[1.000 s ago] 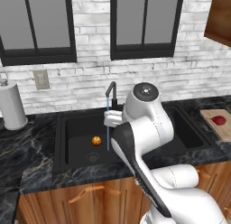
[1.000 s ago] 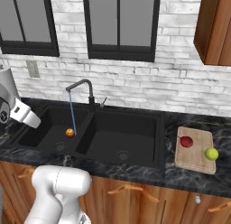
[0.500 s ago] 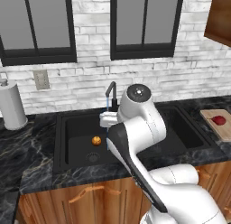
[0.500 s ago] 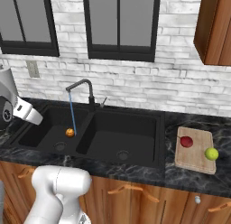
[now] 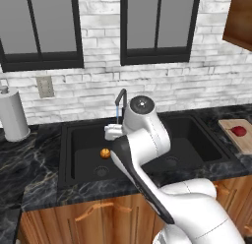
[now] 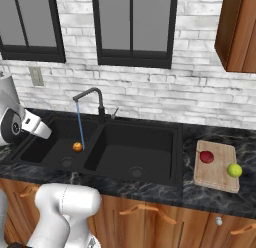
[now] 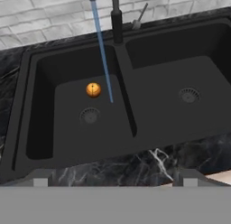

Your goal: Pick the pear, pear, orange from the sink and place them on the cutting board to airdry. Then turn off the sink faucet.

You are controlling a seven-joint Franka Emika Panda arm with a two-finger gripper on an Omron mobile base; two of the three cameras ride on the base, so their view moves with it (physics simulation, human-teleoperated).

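Gripper (image 6: 44, 129) hanging high in front of the sink, jaws apart, holding nothing. Orange (image 7: 93, 90) sitting beside the drain; moving forward and down, centering jaws before closing, looks best.

Left base view: camera behind the arm to its left, facing forward and down at the sink (image 5: 78, 154); the arm's white body stands close in front, covering much of the right basin. The cutting board (image 5: 237, 135) sits at the far right edge.

Right base view: behind and to the right, facing the same wall, taking in the whole sink (image 6: 150, 142) and the board (image 6: 217, 167) on the countertop.

Hand view: nearer, looking steeply down over the front rim into both basins (image 7: 40, 110).

Shared by all three: sink, faucet (image 6: 92, 104) and orange (image 7: 93, 90) (left basin).
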